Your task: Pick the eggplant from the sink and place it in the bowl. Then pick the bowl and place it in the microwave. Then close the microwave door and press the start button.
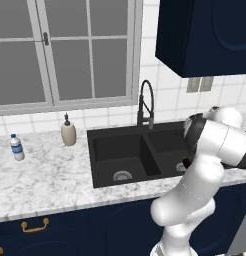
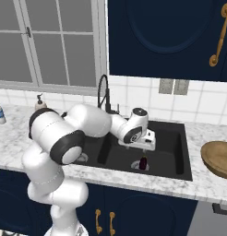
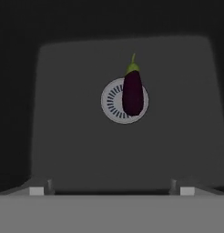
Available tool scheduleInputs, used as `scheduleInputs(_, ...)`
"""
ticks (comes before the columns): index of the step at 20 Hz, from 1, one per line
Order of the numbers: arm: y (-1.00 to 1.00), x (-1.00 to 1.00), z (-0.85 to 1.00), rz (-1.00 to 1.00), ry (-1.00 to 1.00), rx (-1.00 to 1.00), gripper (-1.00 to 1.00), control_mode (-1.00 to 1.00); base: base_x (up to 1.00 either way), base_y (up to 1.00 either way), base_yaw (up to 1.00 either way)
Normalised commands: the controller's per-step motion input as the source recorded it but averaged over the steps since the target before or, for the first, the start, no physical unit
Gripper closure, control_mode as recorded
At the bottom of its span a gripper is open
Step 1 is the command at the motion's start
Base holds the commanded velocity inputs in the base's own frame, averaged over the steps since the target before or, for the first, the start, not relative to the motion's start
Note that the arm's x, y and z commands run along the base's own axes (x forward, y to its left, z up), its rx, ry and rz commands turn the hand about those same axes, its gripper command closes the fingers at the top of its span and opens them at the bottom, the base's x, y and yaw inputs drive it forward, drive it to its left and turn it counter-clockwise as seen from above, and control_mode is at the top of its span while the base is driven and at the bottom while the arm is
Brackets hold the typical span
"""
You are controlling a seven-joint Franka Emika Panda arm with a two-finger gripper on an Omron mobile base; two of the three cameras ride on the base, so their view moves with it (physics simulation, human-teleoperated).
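Eggplant (image 3: 133,93) lies in the right basin of the sink (image 2: 173,159), resting across the round silver drain (image 3: 113,101) with its green stem pointing away from the hand. In the right base view the eggplant (image 2: 143,163) shows as a small dark purple lump on the basin floor, just below the hand (image 2: 147,143), which hangs over that basin pointing down. The hand's fingers (image 3: 37,190) are spread wide, with nothing between them, well apart from the eggplant.

The arm reaches over the front edge of the sink from the robot's base. The tall black faucet (image 1: 146,102) rises behind the divider of the sink. The wooden bowl (image 2: 218,159) sits on the marble desk (image 1: 45,170) to the right of the sink, near its rim. To the left of the sink, a soap dispenser (image 1: 68,132) stands close by on the desk, and a water bottle (image 1: 16,147) stands farther left.
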Motion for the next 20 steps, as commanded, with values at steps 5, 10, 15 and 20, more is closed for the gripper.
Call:
scheduleInputs(5, -0.08, 0.22, -0.33, 0.00, 0.00, 0.07, -1.00, -1.00, 0.00, 0.00, 0.00)
scheduleInputs(10, -0.27, 0.23, -0.17, 0.00, 0.01, 0.13, -1.00, -1.00, 0.00, 0.00, 0.00)
scheduleInputs(15, -0.32, 0.09, -0.19, 0.00, 0.03, 0.09, -1.00, -1.00, 0.00, 0.00, 0.00)
scheduleInputs(20, -0.22, 0.13, -0.21, -0.04, 0.05, 0.01, -1.00, -1.00, 0.00, 0.00, 0.00)
